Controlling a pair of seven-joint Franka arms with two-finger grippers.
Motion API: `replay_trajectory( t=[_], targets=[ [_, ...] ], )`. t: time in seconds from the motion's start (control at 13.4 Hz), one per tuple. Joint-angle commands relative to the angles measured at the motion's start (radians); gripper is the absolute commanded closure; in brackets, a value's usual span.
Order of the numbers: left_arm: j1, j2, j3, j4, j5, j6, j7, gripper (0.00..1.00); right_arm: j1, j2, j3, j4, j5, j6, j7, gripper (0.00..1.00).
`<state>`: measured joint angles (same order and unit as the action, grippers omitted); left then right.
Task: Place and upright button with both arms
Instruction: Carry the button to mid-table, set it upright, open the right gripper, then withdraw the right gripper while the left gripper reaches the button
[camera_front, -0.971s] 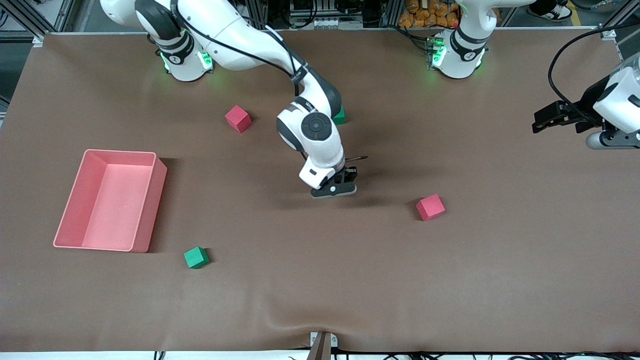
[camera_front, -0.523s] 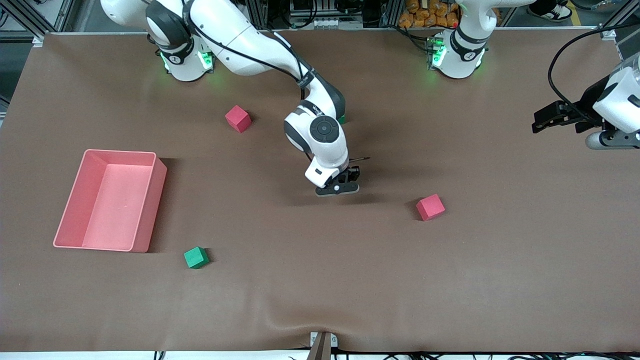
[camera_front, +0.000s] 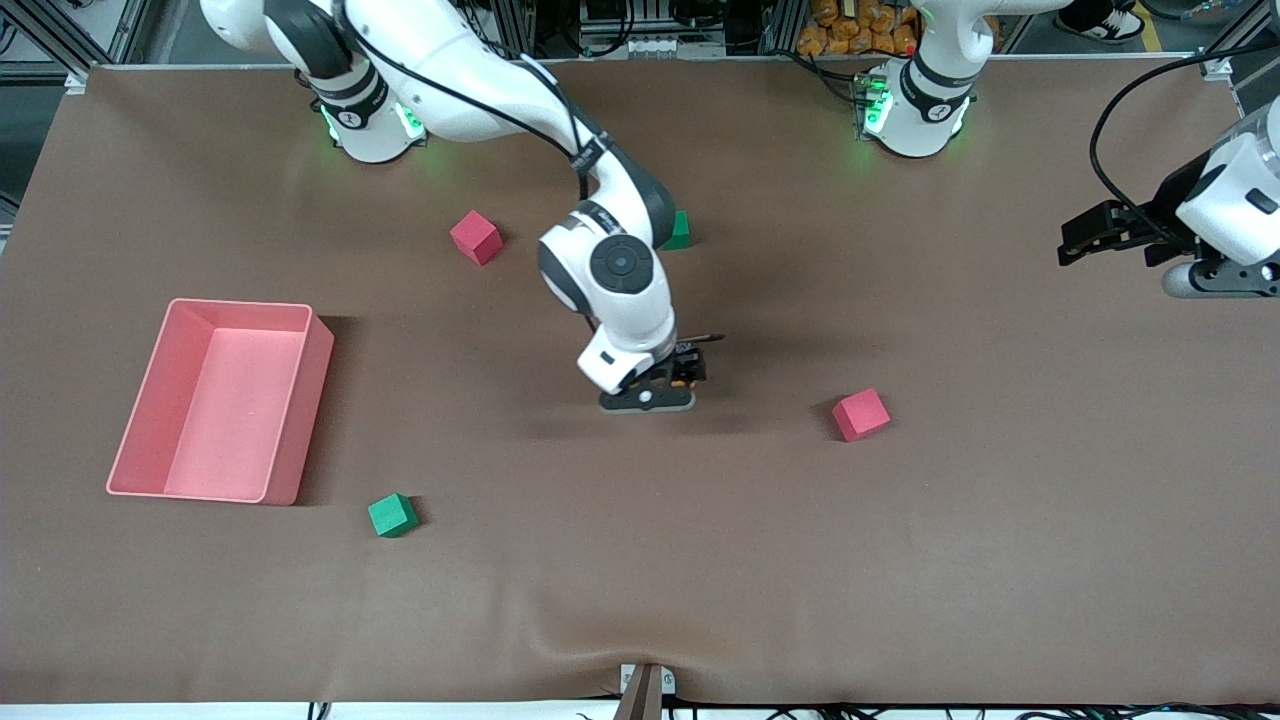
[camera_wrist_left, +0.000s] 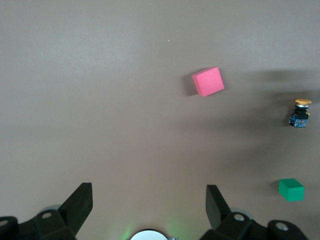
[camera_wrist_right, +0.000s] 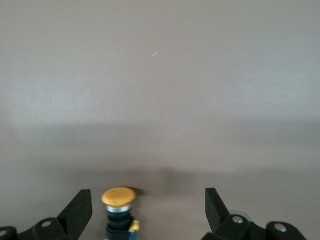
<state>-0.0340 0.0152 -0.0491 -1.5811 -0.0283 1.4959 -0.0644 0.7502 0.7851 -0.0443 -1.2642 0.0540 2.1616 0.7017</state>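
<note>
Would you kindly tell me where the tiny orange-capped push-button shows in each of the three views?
Front view: the orange-capped push-button is mid-table, tucked under the right gripper.
Left wrist view: at the picture's edge, lying on its side.
Right wrist view: lying on its side between the open fingers.
Shared landmark: the red foam cube appears in the front and left wrist views only.

pink bin (camera_front: 290, 400), red cubes (camera_front: 475, 237), green cubes (camera_front: 392, 515)
</note>
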Motion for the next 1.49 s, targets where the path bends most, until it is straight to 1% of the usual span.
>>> replay_trajectory(
  t=[0.0, 0.15, 0.3, 0.45, 0.52, 0.6, 0.75, 0.9, 1.05, 1.12, 1.2, 1.42],
  targets=[
    [-0.017, 0.032, 0.000, 0.020, -0.016, 0.004, -0.009, 0.00, -0.080, -0.113, 0.009, -0.030, -0.005, -0.167, -0.110, 0.00],
    [-0.029, 0.064, 0.000, 0.029, -0.018, 0.023, -0.012, 0.00, -0.126, -0.168, 0.009, -0.037, -0.005, -0.280, -0.180, 0.00],
    [-0.032, 0.110, -0.001, 0.068, -0.057, 0.027, -0.032, 0.00, -0.162, -0.225, 0.009, -0.047, -0.005, -0.412, -0.232, 0.00],
    [-0.099, 0.147, -0.008, 0.081, -0.055, 0.029, -0.081, 0.00, -0.211, -0.257, 0.007, -0.047, -0.005, -0.517, -0.322, 0.00],
    [-0.119, 0.179, -0.008, 0.104, -0.056, 0.029, -0.107, 0.00, -0.239, -0.267, 0.007, -0.049, -0.009, -0.552, -0.364, 0.00],
    [-0.141, 0.219, -0.008, 0.134, -0.056, 0.029, -0.138, 0.00, -0.268, -0.273, 0.007, -0.050, -0.028, -0.571, -0.413, 0.00],
    [-0.179, 0.288, -0.008, 0.180, -0.058, 0.029, -0.164, 0.00, -0.319, -0.306, 0.009, -0.110, -0.072, -0.569, -0.470, 0.00],
    [-0.246, 0.362, -0.005, 0.219, -0.056, 0.040, -0.242, 0.00, -0.379, -0.346, 0.009, -0.168, -0.072, -0.566, -0.472, 0.00],
    [-0.302, 0.403, -0.002, 0.233, -0.056, 0.088, -0.284, 0.00, -0.435, -0.395, 0.009, -0.249, -0.074, -0.559, -0.476, 0.00],
    [-0.319, 0.417, -0.003, 0.233, -0.058, 0.105, -0.305, 0.00, -0.483, -0.414, 0.010, -0.289, -0.074, -0.543, -0.484, 0.00],
    [-0.340, 0.436, -0.003, 0.234, -0.058, 0.124, -0.322, 0.00, -0.509, -0.426, 0.011, -0.315, -0.074, -0.531, -0.542, 0.00],
    [-0.380, 0.483, -0.001, 0.234, -0.058, 0.158, -0.334, 0.00, -0.580, -0.428, 0.011, -0.337, -0.074, -0.523, -0.668, 0.00]
  ],
)
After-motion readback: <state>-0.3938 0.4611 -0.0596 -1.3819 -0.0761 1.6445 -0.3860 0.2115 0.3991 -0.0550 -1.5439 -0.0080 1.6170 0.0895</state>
